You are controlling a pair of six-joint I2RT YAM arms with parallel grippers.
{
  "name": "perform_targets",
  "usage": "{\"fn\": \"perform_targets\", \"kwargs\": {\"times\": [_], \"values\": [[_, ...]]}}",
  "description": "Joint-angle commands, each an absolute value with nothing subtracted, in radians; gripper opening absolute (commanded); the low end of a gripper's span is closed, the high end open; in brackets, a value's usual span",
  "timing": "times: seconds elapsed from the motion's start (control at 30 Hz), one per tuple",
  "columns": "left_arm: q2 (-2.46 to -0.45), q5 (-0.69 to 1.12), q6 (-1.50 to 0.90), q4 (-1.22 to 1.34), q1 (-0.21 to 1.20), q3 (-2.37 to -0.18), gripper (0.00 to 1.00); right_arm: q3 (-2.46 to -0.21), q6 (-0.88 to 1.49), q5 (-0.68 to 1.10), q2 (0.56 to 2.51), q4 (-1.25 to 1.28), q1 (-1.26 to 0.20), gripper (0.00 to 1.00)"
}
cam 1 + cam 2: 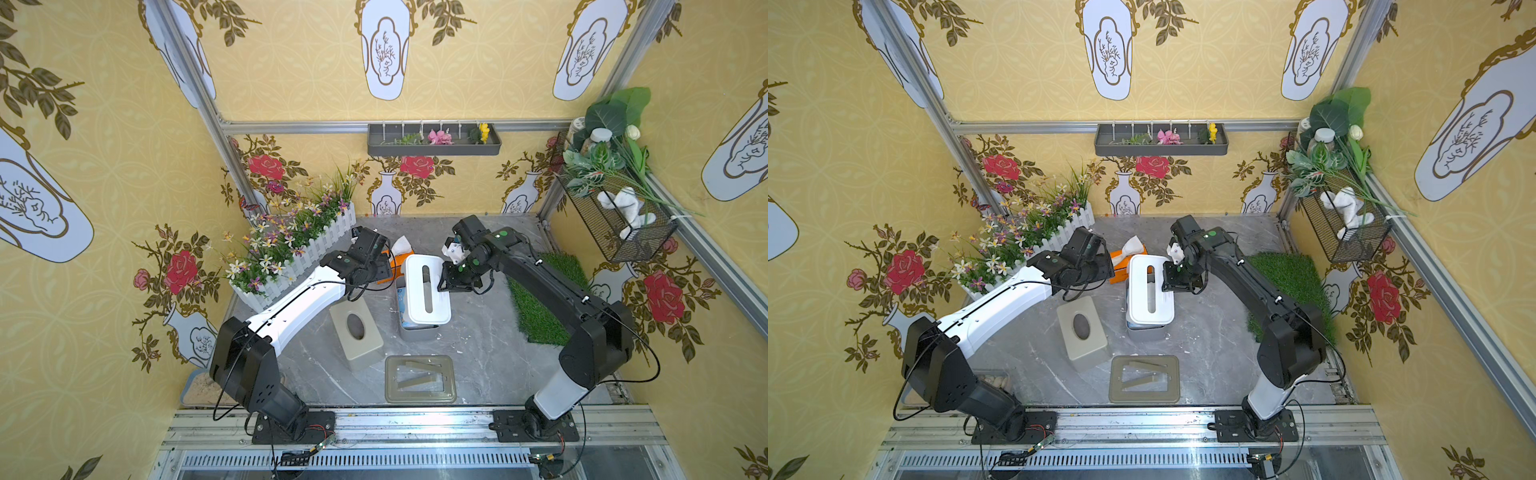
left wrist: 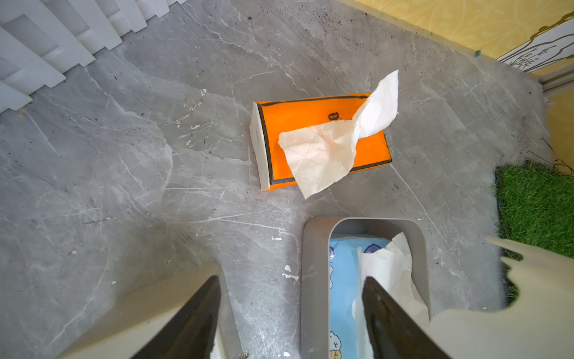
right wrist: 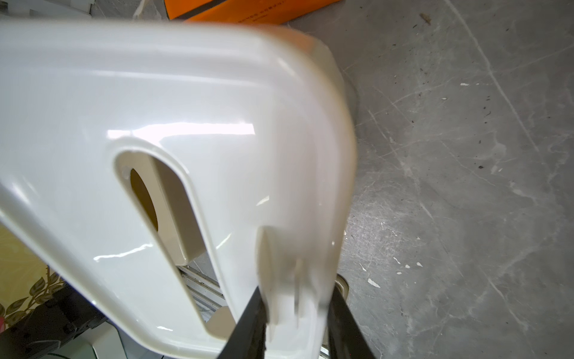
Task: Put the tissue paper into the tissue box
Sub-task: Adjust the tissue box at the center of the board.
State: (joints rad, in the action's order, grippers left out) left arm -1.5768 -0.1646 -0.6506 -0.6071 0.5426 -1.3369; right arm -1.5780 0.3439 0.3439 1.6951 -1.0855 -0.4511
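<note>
- The grey marble-patterned tabletop (image 1: 478, 332) carries everything.
- A glossy white plastic lid with a long slot (image 1: 440, 299) (image 3: 186, 93) sits askew over the grey plastic tissue box (image 2: 313, 279). The right gripper (image 3: 295, 298) pinches the lid's edge, jaws closed narrowly on it.
- A blue plastic tissue pack (image 2: 343, 279) lies inside that box, with a crumpled white sheet on top of it.
- An orange tissue pack (image 2: 295, 118) lies on the tabletop near the box's uncovered end, with a white tissue sheet (image 2: 323, 155) sticking up from it.
- The left gripper (image 2: 292, 278) hovers spread wide and empty, one finger above the box's uncovered end.

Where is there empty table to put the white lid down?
Bare table lies between the grey box and the grass mat, and right of the olive frame. It is crowded around the orange tissue pack and beige box.
</note>
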Motion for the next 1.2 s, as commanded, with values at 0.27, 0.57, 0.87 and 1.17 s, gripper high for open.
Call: {"fn": "perform_targets", "kwargs": {"times": [0.27, 0.57, 0.87, 1.17], "values": [[-1.633, -0.123, -0.615, -0.61, 0.51, -1.362, 0.74, -1.63, 0.298, 0.333, 1.77, -1.223, -0.446, 0.16], [-1.609, -0.106, -0.609, -0.627, 0.476, -1.337, 0.74, -1.648, 0.323, 0.303, 1.811, -1.214, -0.461, 0.16], [-1.628, -0.074, -0.617, -0.65, 0.469, -1.324, 0.74, -1.657, 0.341, 0.306, 1.863, -1.168, -0.475, 0.16], [-1.619, -0.04, -0.643, -0.662, 0.469, -1.274, 0.72, -1.716, 0.362, 0.313, 1.911, -1.176, -0.501, 0.16]]}}
